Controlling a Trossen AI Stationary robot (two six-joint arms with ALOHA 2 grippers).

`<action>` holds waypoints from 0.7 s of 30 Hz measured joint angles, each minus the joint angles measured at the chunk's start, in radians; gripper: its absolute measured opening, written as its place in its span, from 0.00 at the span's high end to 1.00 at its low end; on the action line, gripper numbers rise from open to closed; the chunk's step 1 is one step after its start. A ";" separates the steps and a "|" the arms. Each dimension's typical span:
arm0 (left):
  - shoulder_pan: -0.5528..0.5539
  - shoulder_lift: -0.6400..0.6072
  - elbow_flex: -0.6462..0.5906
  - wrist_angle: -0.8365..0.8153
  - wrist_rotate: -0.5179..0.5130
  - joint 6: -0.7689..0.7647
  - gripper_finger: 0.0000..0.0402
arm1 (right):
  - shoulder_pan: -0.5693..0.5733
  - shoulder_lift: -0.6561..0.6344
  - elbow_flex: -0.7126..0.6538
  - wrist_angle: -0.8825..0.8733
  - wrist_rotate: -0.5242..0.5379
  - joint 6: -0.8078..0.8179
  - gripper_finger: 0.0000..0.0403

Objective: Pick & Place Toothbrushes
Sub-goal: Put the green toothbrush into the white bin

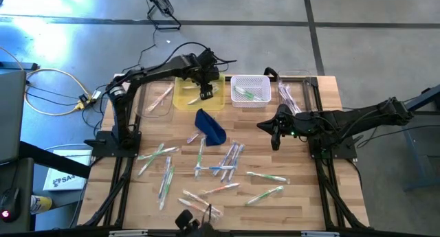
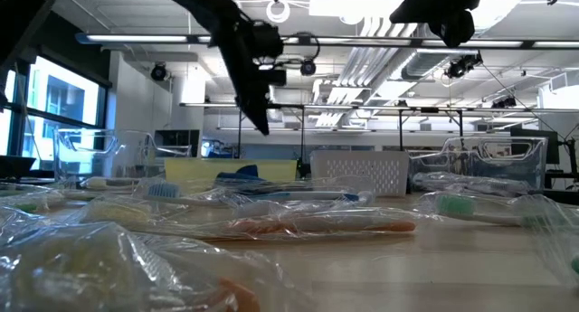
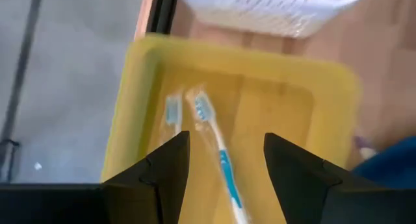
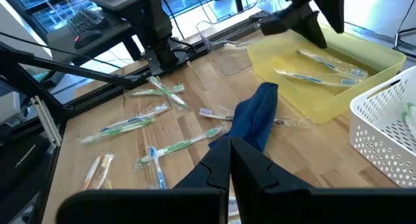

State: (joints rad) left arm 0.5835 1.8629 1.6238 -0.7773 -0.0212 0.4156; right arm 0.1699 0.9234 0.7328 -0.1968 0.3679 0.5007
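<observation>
Many toothbrushes [image 1: 221,170] in clear wrappers lie scattered flat on the wooden table. Two blue-accented toothbrushes [image 3: 218,149] lie in the yellow bin [image 1: 180,99] at the table's far side. My left gripper [image 3: 226,160] hangs open above that bin, with nothing between its fingers; the right wrist view shows it over the bin as well [image 4: 294,21]. My right gripper [image 4: 229,160] is shut and empty, raised over the table's right half [image 1: 275,137], near the dark blue pouch [image 1: 210,126].
A white slotted basket [image 1: 250,80] holding green toothbrushes stands right of the yellow bin. Clear bins stand at the far left [image 1: 157,98] and far right [image 1: 297,93]. The blue pouch [image 4: 257,117] lies just in front of the yellow bin.
</observation>
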 joint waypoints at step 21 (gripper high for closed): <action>-0.204 -0.354 -0.282 0.390 -0.017 0.086 0.52 | 0.000 0.000 0.000 0.006 0.000 -0.025 0.99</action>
State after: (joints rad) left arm 0.3797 1.5091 1.3421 -0.3876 -0.0380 0.5012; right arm 0.1703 0.9234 0.7330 -0.1906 0.3679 0.4757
